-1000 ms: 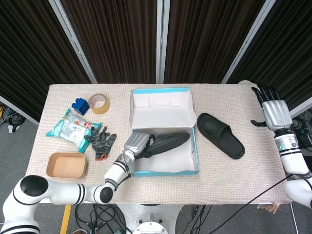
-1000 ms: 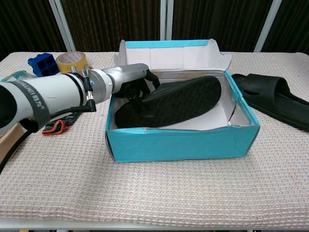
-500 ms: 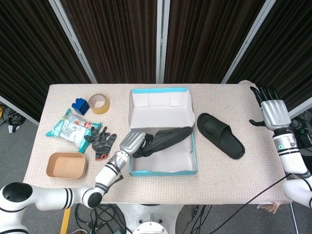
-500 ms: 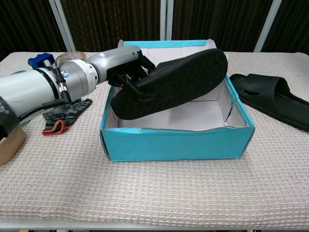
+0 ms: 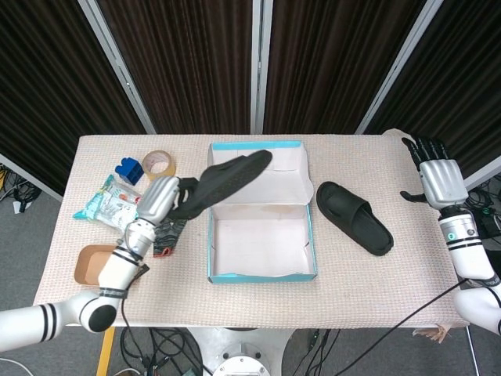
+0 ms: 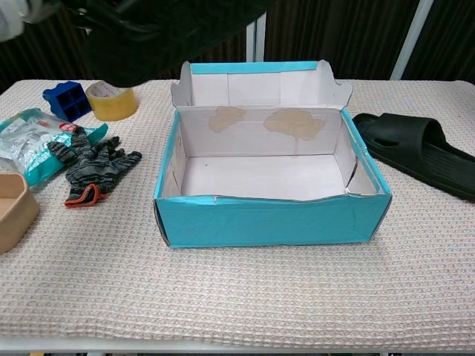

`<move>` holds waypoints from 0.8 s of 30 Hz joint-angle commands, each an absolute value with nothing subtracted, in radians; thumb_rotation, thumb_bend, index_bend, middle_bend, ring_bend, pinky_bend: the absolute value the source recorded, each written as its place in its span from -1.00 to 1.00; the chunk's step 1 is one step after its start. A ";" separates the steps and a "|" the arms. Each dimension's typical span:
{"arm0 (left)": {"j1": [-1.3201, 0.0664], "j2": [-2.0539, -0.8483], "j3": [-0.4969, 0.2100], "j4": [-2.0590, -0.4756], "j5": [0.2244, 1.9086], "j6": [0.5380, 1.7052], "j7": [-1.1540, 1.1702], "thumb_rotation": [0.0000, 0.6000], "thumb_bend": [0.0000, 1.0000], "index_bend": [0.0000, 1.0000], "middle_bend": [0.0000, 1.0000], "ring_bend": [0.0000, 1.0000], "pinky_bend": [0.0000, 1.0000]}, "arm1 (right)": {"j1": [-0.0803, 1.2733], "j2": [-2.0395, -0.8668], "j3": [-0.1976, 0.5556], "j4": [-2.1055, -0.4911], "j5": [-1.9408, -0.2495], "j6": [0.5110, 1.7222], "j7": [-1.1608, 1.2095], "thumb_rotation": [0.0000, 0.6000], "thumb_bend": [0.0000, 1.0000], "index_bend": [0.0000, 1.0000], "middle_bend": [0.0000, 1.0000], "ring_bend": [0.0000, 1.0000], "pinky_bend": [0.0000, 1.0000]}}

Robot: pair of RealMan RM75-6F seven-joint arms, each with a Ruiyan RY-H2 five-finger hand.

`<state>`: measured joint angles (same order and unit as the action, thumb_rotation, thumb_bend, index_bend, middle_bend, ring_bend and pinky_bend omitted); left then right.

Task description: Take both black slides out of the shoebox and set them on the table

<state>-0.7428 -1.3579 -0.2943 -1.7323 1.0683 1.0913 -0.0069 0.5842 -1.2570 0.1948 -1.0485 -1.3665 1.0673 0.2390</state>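
My left hand (image 5: 159, 199) holds one black slide (image 5: 225, 179) lifted high above the left wall of the blue shoebox (image 5: 210, 247); in the chest view that black slide (image 6: 159, 30) fills the top left corner. The shoebox (image 6: 271, 222) is open and has nothing inside. The second black slide (image 5: 354, 217) lies on the table to the right of the box, also seen as the black slide (image 6: 415, 152) at the right edge. My right hand (image 5: 438, 178) hovers open by the table's far right corner, holding nothing.
Left of the box lie grey gloves (image 5: 163, 227), a snack packet (image 5: 109, 205), a blue block (image 5: 127, 170), a tape roll (image 5: 160, 165) and a brown paper bowl (image 5: 106, 265). The shoebox lid (image 5: 258, 157) stands up at the back.
My left hand has raised the slide out of the shoebox, up and to the left. The box now sits empty. The right hand stays put.
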 commanded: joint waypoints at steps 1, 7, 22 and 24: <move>-0.676 -1.283 -0.257 -1.742 0.970 1.089 0.043 1.00 -0.15 0.31 0.43 0.43 0.80 | 0.582 -1.258 0.193 -1.048 -1.369 1.068 0.245 1.00 -1.00 -1.00 -1.00 -1.00 -1.00; -0.612 -1.283 -0.213 -1.676 0.826 1.077 0.054 1.00 -0.15 0.28 0.41 0.41 0.75 | 0.579 -1.258 0.191 -1.045 -1.374 1.075 0.250 1.00 -1.00 -1.00 -1.00 -1.00 -1.00; -0.664 -1.347 -0.244 -1.615 0.639 0.909 0.106 1.00 -0.23 -0.04 0.18 0.26 0.74 | 0.564 -1.248 0.186 -1.059 -1.380 1.092 0.250 1.00 -1.00 -1.00 -1.00 -1.00 -1.00; -0.671 -1.356 -0.251 -1.619 0.656 0.906 0.101 1.00 -0.38 -0.29 0.00 0.05 0.61 | 0.558 -1.245 0.186 -1.062 -1.374 1.093 0.248 1.00 -1.00 -1.00 -1.00 -1.00 -1.00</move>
<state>-0.6656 -1.3491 -0.2459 -1.6166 0.6471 0.9099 0.1051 0.5585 -1.2454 0.1859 -1.0616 -1.3746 1.0923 0.2490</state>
